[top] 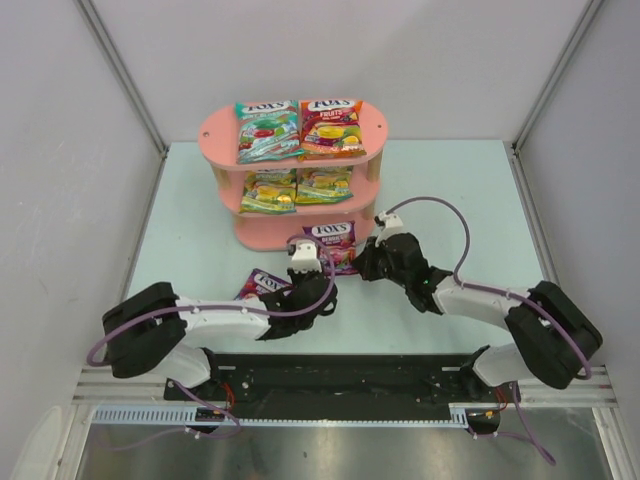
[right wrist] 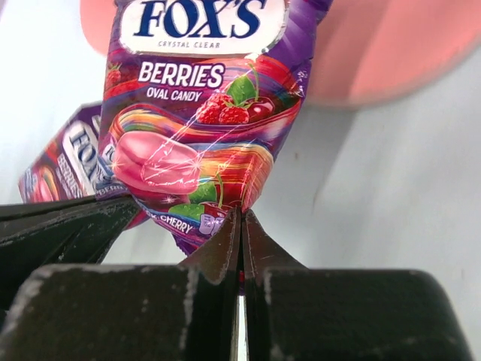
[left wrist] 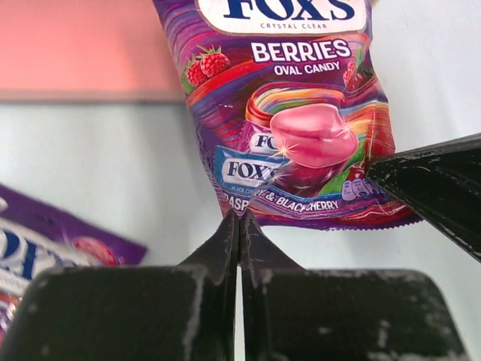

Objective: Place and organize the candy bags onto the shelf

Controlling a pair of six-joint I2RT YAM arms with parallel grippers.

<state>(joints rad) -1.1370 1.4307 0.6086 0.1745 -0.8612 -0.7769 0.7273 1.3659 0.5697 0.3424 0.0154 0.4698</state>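
Observation:
The pink shelf point(top: 222, 130) stands at the back with a teal bag point(top: 267, 130) and a red-orange bag point(top: 331, 126) on its top board. Two yellow-green bags point(top: 295, 188) lie on the middle board. A purple berries bag point(top: 332, 238) point(left wrist: 301, 120) point(right wrist: 195, 113) is held up in front of the bottom board. My right gripper point(top: 360, 262) point(right wrist: 241, 214) is shut on its lower corner. My left gripper point(top: 312, 263) point(left wrist: 240, 214) is shut, tips against the bag's lower left edge; whether it pinches the seam does not show. A second purple bag point(top: 262, 283) point(left wrist: 45, 248) point(right wrist: 71, 162) lies on the table.
The pale green table point(top: 470, 200) is walled in by white panels on both sides and at the back. The shelf's bottom board point(left wrist: 75, 45) point(right wrist: 391, 45) is right behind the raised bag. Both arms meet closely in front of the shelf, the right fingers point(left wrist: 436, 188) showing in the left wrist view.

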